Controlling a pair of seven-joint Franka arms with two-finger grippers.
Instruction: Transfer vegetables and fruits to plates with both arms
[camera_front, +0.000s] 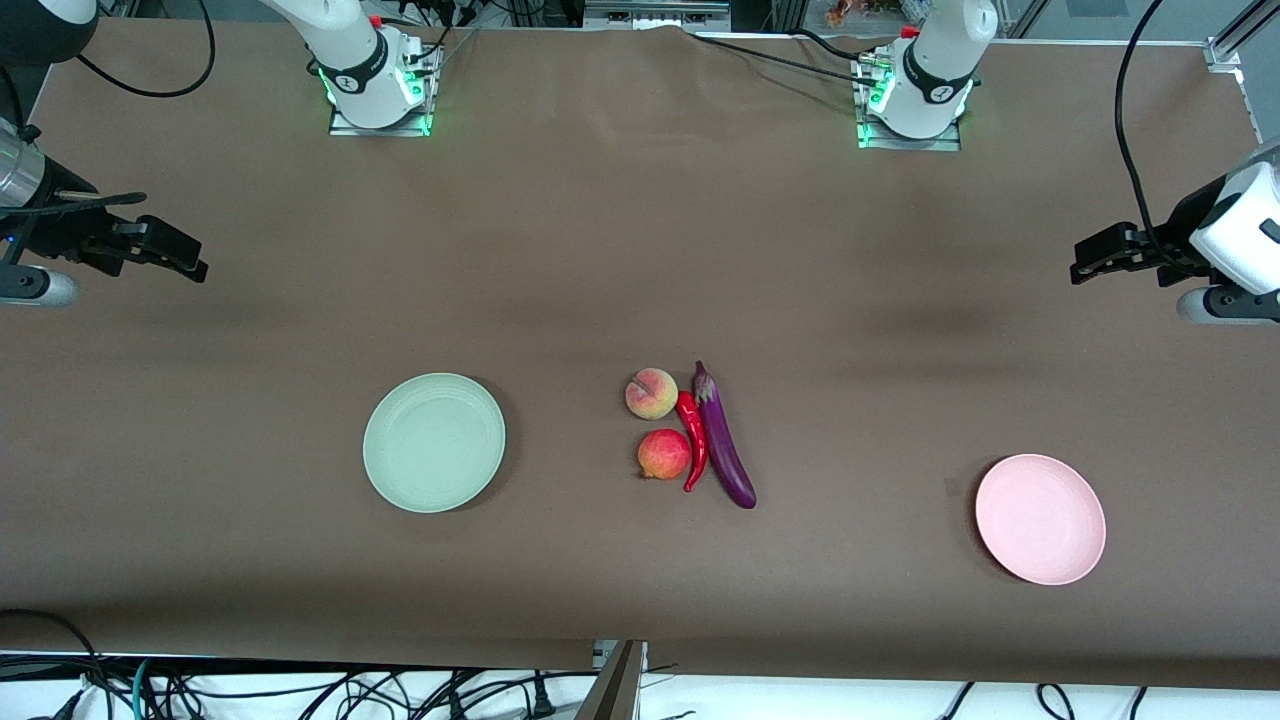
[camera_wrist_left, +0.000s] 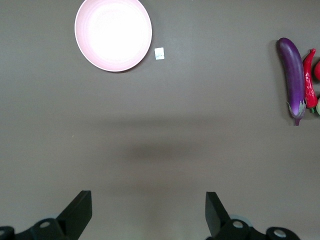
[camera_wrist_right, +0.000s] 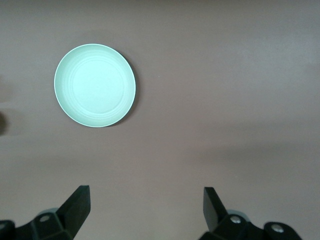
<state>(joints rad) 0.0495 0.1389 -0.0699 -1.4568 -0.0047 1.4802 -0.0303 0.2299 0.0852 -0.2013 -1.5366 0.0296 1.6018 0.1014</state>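
The purple eggplant (camera_front: 724, 440), red chili pepper (camera_front: 692, 440), peach (camera_front: 651, 393) and pomegranate (camera_front: 664, 454) lie together mid-table. The mint green plate (camera_front: 434, 442) lies toward the right arm's end; the pink plate (camera_front: 1040, 518) lies toward the left arm's end, nearer the front camera. My left gripper (camera_front: 1085, 262) is open and empty, up over bare table at its end. My right gripper (camera_front: 190, 258) is open and empty over its end. The left wrist view shows the gripper (camera_wrist_left: 148, 212), pink plate (camera_wrist_left: 113, 34), eggplant (camera_wrist_left: 294, 80) and chili (camera_wrist_left: 309, 79). The right wrist view shows the gripper (camera_wrist_right: 146, 210) and green plate (camera_wrist_right: 95, 85).
A brown cloth (camera_front: 600, 250) covers the table. A small white tag (camera_wrist_left: 159, 53) lies beside the pink plate. Cables hang below the table's front edge (camera_front: 300, 690). Both arm bases (camera_front: 375, 75) stand along the edge farthest from the front camera.
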